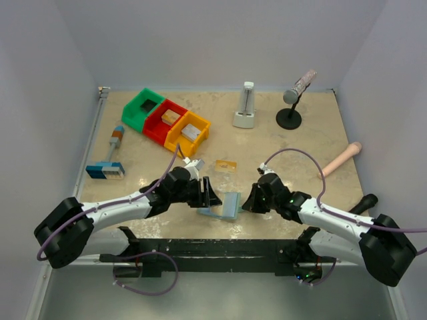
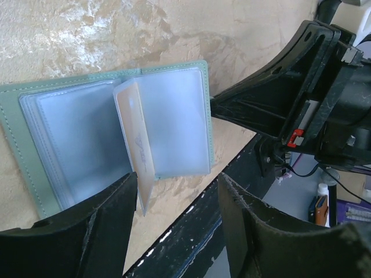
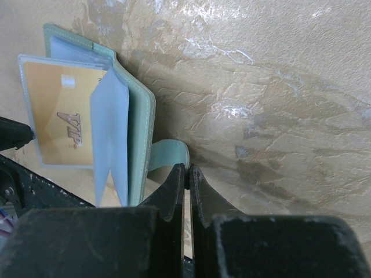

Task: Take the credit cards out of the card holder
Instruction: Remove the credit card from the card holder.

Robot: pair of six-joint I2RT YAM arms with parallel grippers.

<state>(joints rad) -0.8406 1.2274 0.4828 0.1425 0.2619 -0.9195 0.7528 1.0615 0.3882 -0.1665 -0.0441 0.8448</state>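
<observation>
Top external view: the card holder (image 1: 229, 205) lies open near the table's (image 1: 143, 163) near edge, between the two arms. One orange-gold card (image 1: 226, 165) is already out, lying apart on the table beyond it. A gold VIP card (image 3: 61, 116) is still in its clear sleeve, so that one's left to pull. Left jaws released, facing the pages. Right jaws clenched at the side tab (image 3: 168, 152); whether they pinch it, I cannot tell.

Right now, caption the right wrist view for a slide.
Right end effector pinching teal bifold card holder's tab; orange-gold card still inside.
</observation>
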